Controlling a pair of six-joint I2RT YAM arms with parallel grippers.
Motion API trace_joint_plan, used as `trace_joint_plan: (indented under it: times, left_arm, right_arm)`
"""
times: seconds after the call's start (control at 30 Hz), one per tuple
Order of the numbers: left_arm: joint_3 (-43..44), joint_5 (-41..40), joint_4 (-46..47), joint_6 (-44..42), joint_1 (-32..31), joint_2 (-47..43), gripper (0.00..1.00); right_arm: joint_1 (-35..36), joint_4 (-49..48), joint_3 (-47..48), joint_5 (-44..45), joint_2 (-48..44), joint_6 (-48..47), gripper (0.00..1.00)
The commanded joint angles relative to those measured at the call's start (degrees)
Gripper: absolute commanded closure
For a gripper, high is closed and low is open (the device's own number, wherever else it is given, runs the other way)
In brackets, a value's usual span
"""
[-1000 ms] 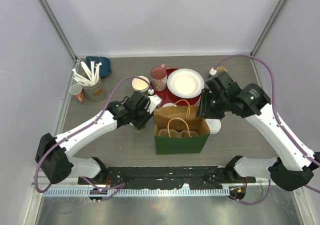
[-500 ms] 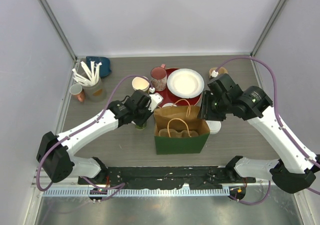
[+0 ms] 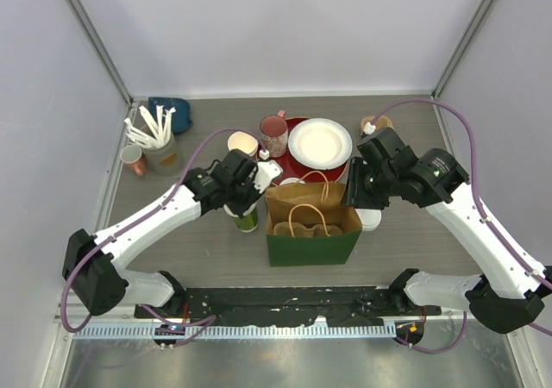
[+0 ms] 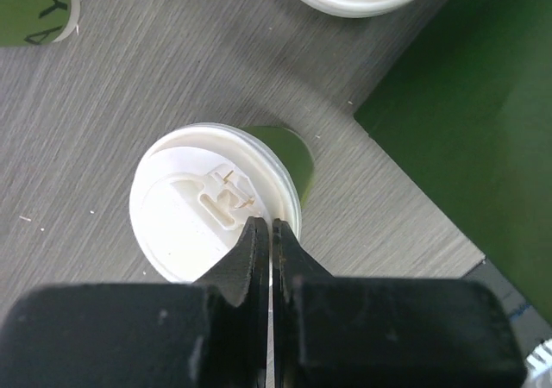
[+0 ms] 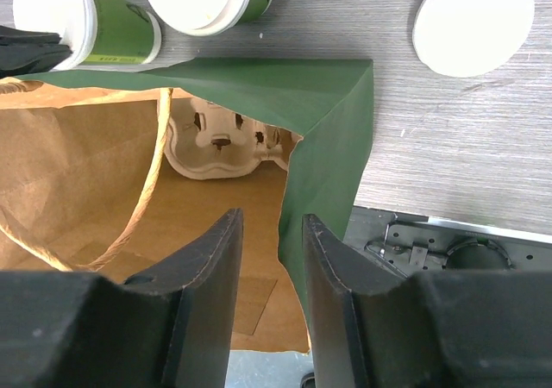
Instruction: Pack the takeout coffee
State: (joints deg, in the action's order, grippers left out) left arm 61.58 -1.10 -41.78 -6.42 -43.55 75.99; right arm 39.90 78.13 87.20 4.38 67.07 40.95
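Left of the green bag [image 3: 312, 246], which stands open in the middle of the table [image 3: 224, 254], the left claw [image 4: 269, 233] is pinched together on the rim of the white lid of a lidded green cup [image 4: 194, 211]. That cup sits just beside the bag's left wall, and from here I cannot tell whether its base rests on the table. Farther back, also left of the bag, an open cup [image 3: 242, 144] stands well apart from it. Just behind the bag's far edge stands a second lidded cup [image 5: 207, 0]. Inside the bag a cardboard carrier [image 5: 220, 147] lies on the bottom. At the bag's right wall the right claw [image 5: 269, 222] has its fingers apart, one over the inside and one over the outside of that wall, with a clear gap between them. Right of the bag a loose white lid [image 5: 473, 13] lies flat on the table.
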Motion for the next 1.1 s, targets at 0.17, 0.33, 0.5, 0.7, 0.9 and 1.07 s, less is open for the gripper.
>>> trace_joint_plan:
  times: [0.17,0.33,0.5,0.7,0.9,1.07]
  left_arm:
    - [12.0,9.6,-13.8,-10.4,2.7,-5.8,1.0]
    - [16.9,11.7,-19.8,-13.3,2.7,-6.7,1.0]
    - [34.3,13.5,-29.5,-22.3,2.7,-5.2,1.0]
    - [52.0,24.4,-40.9,-25.5,2.7,-2.9,1.0]
    - [61.5,34.8,-44.3,-27.8,-0.2,-0.6,1.0]
    - [66.6,37.1,-47.9,-32.4,-6.4,3.4,1.0]
  right_arm:
    - [0.1,-0.4,-0.4,-0.3,-1.9,1.0,0.62]
    - [0.2,-0.7,-0.2,-0.1,-2.3,1.2,0.62]
    - [0.2,-0.9,-0.1,0.5,-2.7,1.2,0.62]
    - [0.2,-1.8,0.3,1.4,-3.4,1.9,0.6]
    - [0.2,-2.1,0.8,1.9,-4.1,2.0,0.58]
    - [0.1,-2.0,1.3,2.4,-4.8,2.2,0.58]
